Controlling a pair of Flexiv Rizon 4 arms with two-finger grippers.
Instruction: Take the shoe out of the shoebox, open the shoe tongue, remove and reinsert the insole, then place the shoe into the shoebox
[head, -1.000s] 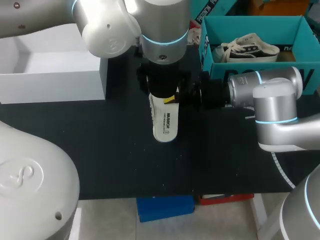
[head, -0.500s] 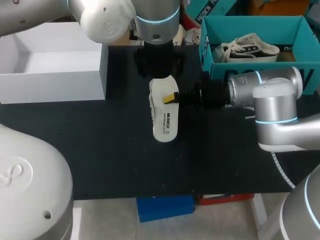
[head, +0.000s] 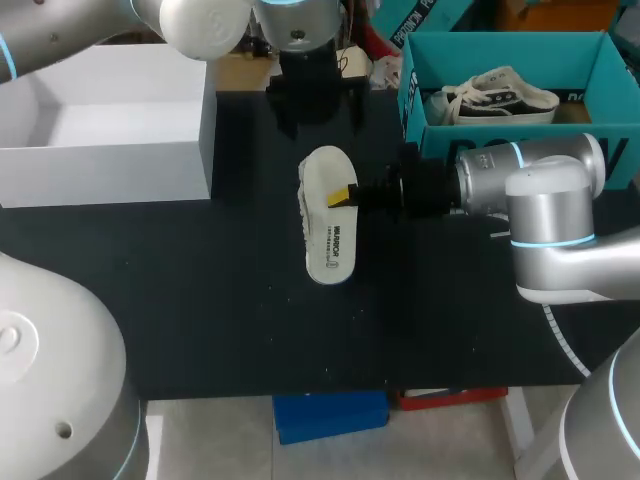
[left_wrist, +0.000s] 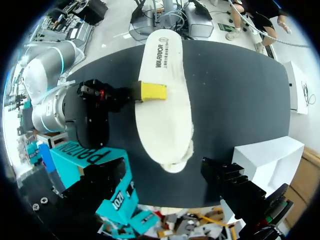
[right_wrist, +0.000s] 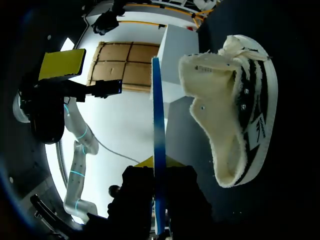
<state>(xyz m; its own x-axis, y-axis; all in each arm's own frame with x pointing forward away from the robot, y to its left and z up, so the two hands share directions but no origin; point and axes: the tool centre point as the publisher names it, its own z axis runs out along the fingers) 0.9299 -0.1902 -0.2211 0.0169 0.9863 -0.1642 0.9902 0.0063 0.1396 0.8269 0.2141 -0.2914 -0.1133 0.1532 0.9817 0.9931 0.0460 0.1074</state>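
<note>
While the left gripper (head: 313, 108) hangs wide open and empty over the far side of the table (head: 200, 300), the right gripper (head: 345, 197) is clamped on the edge of the white insole (head: 326, 235), holding it flat just above the shoe (right_wrist: 225, 110). Shoe's sitting sole-down on the black table, out of the teal shoebox (head: 505, 50) and near its corner. There's another shoe (head: 500, 98) lying in the box.

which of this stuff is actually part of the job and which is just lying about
Part of the job:
- insole, held in the jaws of the right gripper
- shoe lying under it
- teal shoebox

Lying about:
- white box
- second shoe, inside the teal shoebox
</note>
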